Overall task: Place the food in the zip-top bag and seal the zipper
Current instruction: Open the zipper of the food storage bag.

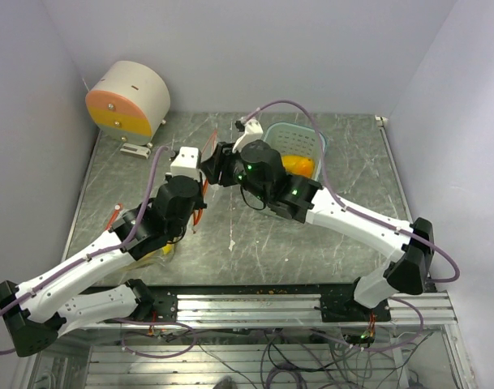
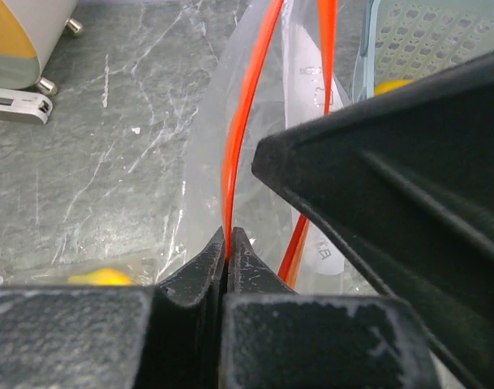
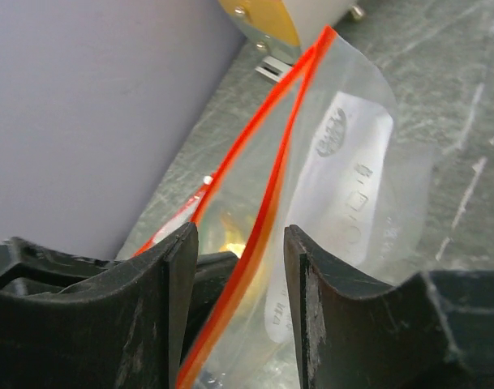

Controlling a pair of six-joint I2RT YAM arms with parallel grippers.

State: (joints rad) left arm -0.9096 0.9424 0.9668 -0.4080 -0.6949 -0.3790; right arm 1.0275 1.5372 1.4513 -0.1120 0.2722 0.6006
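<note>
**Inspector:** State of the hands?

**Assessor:** The left hand (image 2: 228, 243) is pressed together on the zipper (image 2: 229, 194) and pinches one lip of the strip at the very fingertips. The right hand (image 3: 240, 267) stands apart with a finger on either side of the other lip. I see neither pad bearing on it.

**Inspector:** Location of the task items?

**Assessor:** The zip-top bag (image 3: 344, 162) has its mouth raised between the two hands, with the lips parted. Its lower part hangs below the hands. A yellow piece (image 2: 105, 277) appears to lie inside another bag on the desk beneath the left arm. The mango (image 1: 299, 166) sits in the basket (image 1: 307, 134), just behind the right arm. I cannot make out any other food.

**Inspector:** Hazards from here?

**Assessor:** I note four.
- **Early sealing:** if the right hand closes and runs along the strip, the mouth is sealed with the mango outside.
- **Weak left hold:** the left hand has only a thin edge at its tips. A sideways tug from the right hand could pull the strip free, and the mouth would collapse.
- **Unmated lips:** the right hand straddles one lip only, so closing there would grip that lip without joining the two.
- **Crowded arms:** the two wrists work close together, and the right arm crosses in front of the basket. A careless swing could knock the left hand or shove the basket.

**Inspector:** Recommendation?

**Assessor:** In my judgement, the remaining food should go in before any sealing stroke, and any pull on the strip should be gentle.
</note>
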